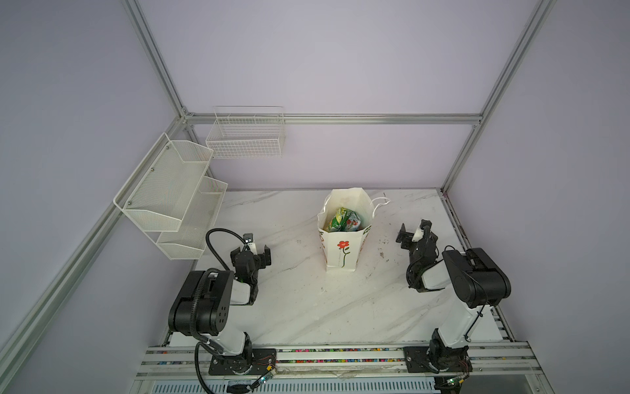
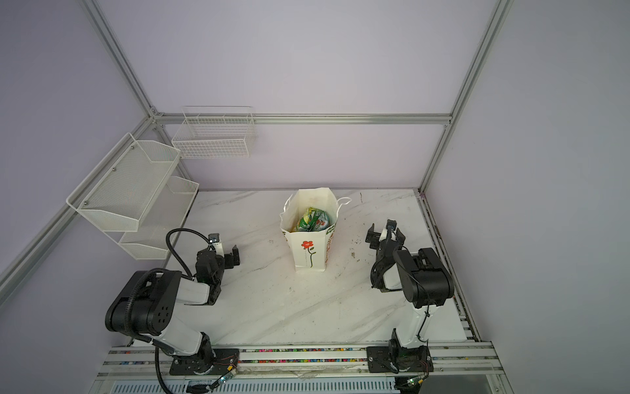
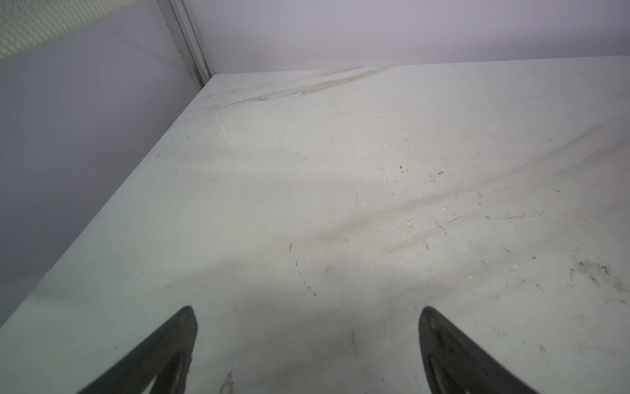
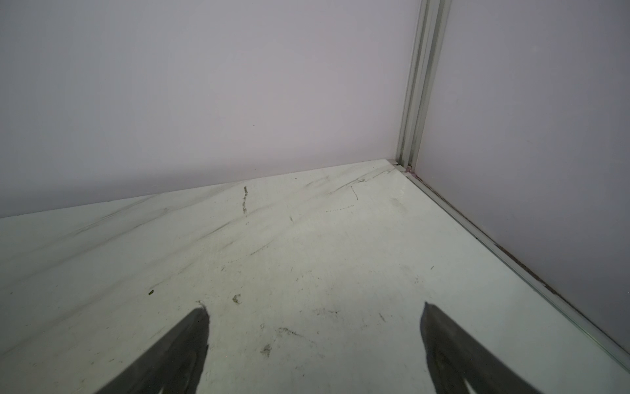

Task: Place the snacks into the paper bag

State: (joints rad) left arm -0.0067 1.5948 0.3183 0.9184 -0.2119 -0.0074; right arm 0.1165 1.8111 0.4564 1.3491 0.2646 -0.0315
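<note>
Arms (image 1: 201,303) flanking upright paper bag (image 1: 335,261)

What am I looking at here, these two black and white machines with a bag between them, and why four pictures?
They are two robot arms, the left arm and the right arm, fixed at the front of a table. Two pictures come from two cameras overhead and look nearly alike. The other two come from a camera on each wrist, looking past that arm's pincer: the left pincer and the right pincer are both open and hold nothing. On the table stands a white paper bag with a red flower, snacks inside it. White baskets hang on the walls.
</note>
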